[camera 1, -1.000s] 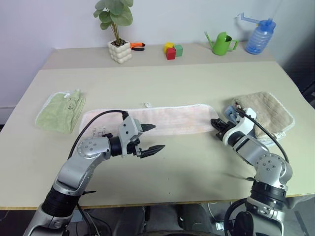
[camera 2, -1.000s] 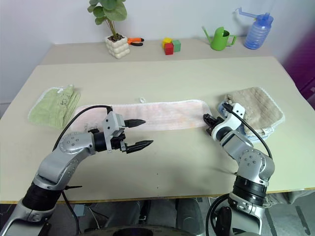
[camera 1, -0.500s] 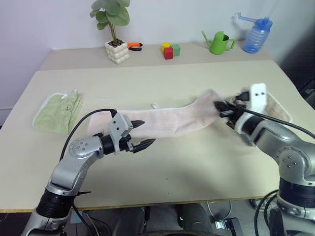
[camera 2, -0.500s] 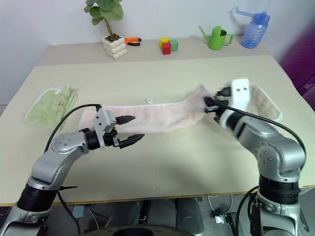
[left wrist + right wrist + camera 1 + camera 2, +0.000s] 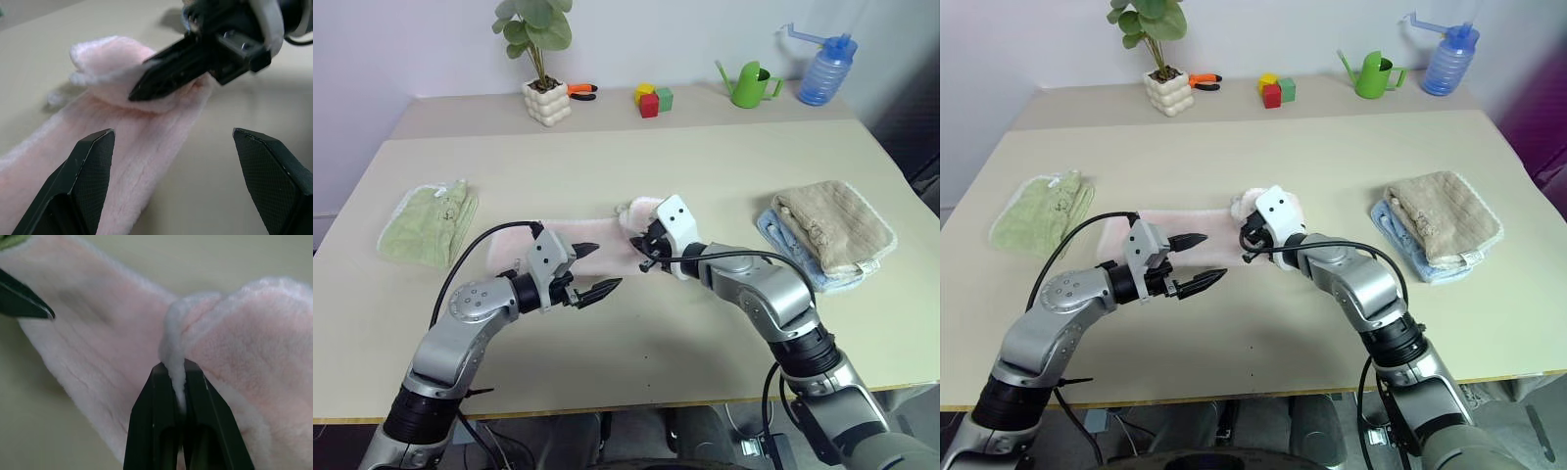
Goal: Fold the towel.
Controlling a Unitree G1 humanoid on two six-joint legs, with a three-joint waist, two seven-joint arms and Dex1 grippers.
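I am seeing my right gripper (image 5: 176, 382) pinching the fluffy pink towel (image 5: 98, 338), its edge half hidden between the fingers, while my left gripper (image 5: 171, 152) is gaping wide.

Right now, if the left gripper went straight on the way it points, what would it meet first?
Probably the right gripper and the folded-over end of the pink towel it pinches; depth is unclear.

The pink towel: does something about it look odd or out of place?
Nothing is damaged. The towel is mid-fold: the right claw pinches its white edge, holding that end bunched above the flat half. The left claw hangs open beside it.
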